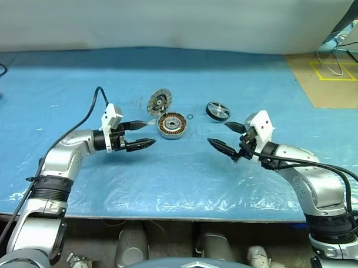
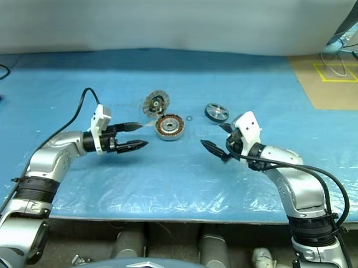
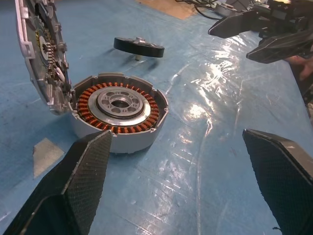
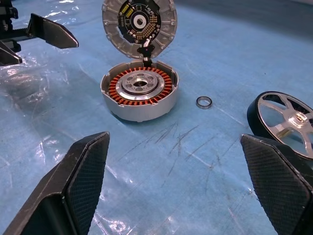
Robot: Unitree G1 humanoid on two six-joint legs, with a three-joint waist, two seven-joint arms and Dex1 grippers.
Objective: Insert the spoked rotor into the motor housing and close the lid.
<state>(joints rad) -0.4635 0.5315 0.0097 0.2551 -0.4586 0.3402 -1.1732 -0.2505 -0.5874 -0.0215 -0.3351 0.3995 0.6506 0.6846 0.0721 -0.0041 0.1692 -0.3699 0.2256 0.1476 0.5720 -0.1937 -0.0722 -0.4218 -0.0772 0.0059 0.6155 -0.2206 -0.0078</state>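
Observation:
The motor housing (image 1: 171,125) sits on the blue sheet at the middle, its copper windings (image 4: 140,86) showing around a silver hub. The lid (image 1: 159,101) stands tilted upright behind it, joined by a wire, its inner face with a dark centre toward the housing. The spoked rotor (image 1: 217,110), black-rimmed with silver spokes, lies to the right and a little further back. My left gripper (image 1: 142,134) hangs open just left of the housing, holding nothing. My right gripper (image 1: 228,139) hangs open in front of the rotor, right of the housing, also holding nothing.
A small dark ring (image 4: 204,102) lies on the sheet between housing and rotor. A pale patch (image 3: 46,152) is stuck to the sheet beside the housing. Brown board with yellow tape (image 1: 333,72) and cables lie at the far right. The table's front edge (image 1: 176,216) runs below both arms.

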